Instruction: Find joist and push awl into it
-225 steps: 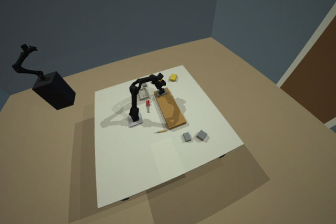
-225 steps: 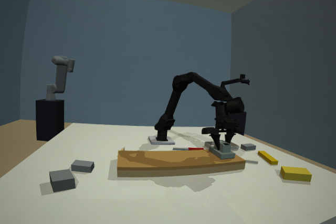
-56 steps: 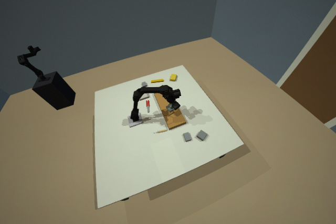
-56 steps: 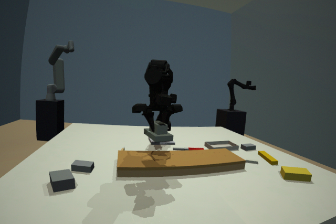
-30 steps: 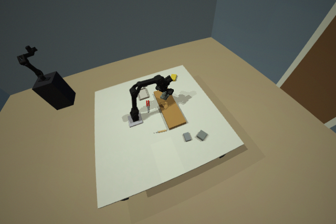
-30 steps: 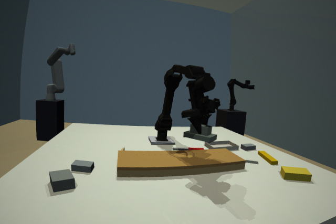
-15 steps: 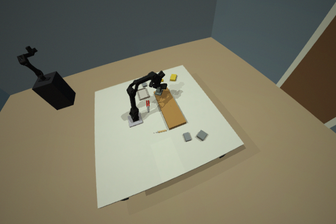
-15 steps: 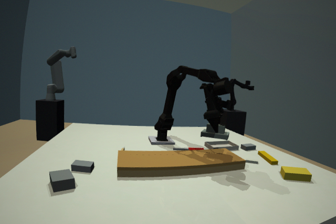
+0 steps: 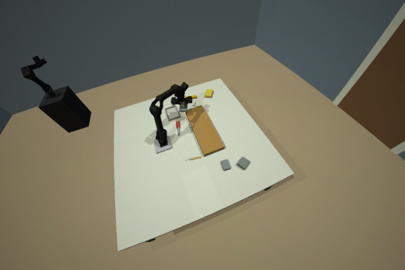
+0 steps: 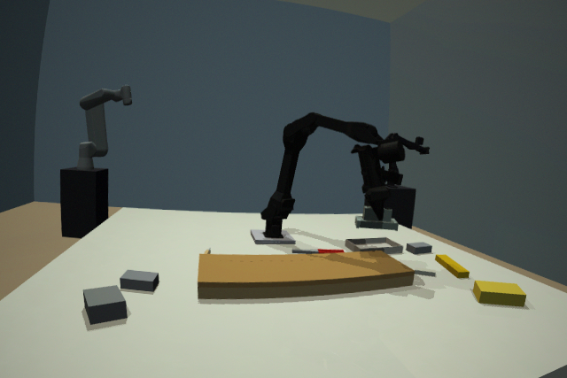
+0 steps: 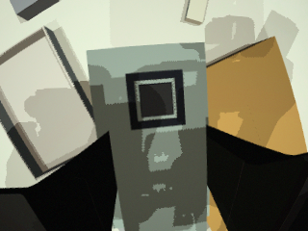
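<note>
My gripper (image 9: 183, 105) (image 10: 376, 214) (image 11: 154, 131) is shut on the grey-green stud finder (image 9: 183, 109) (image 10: 376, 223) (image 11: 154, 149). It holds it level above the table, between the tray and the panel's far end. The stud finder's square display looks dark. The shallow grey tray (image 9: 172, 114) (image 10: 373, 244) (image 11: 29, 77) shows no object inside. The orange-brown floor panel (image 9: 210, 135) (image 10: 292, 270) (image 11: 250, 96) lies flat, with a row of small dark dots. A tan-handled, thin-tipped tool (image 9: 195, 158), apparently the awl, lies at its near end. The joist is hidden.
Red-handled pliers (image 9: 178, 128) (image 10: 330, 250) lie between arm base and panel. A yellow bar (image 9: 193, 97) (image 10: 452, 266) and yellow block (image 9: 209, 93) (image 10: 499, 292) lie beyond the panel. Two grey blocks (image 9: 225, 164) (image 9: 243, 163) lie near its other end. A small grey block (image 10: 419, 247) lies by the tray.
</note>
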Controlling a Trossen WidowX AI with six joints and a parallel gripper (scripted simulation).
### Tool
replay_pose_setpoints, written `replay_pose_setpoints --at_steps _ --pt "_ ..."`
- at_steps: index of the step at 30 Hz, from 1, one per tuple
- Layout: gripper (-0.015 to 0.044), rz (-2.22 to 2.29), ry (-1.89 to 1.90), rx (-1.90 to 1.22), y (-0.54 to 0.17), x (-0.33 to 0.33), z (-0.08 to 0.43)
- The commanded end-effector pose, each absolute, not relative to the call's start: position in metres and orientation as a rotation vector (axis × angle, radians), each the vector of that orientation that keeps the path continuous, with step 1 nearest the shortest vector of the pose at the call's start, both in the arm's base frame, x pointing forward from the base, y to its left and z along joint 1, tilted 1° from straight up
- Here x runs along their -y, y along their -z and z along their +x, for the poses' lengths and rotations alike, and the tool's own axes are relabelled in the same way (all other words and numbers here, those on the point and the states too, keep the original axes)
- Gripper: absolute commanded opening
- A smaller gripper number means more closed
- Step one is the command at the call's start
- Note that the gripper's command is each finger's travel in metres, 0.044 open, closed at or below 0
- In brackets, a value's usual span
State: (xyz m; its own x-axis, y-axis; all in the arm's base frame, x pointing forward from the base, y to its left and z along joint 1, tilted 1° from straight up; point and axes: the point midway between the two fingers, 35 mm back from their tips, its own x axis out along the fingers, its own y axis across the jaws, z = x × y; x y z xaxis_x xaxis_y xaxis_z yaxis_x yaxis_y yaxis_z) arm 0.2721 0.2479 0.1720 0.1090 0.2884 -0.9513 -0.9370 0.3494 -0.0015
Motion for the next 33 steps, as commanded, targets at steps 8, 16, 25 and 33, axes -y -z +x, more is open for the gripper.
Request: replay_pose_setpoints --at_steps 8,16,25,33 --pt "0.0 -0.871 -1.191 -1.024 -0.17 -0.289 0.216" --pt "0.0 -0.953 -1.305 -0.974 -0.167 -0.312 0.171" --pt "0.0 -0.988 -1.355 -0.951 -0.164 -0.319 0.15" --pt "0.0 -0.988 -1.355 -0.951 -0.152 -0.321 0.151"
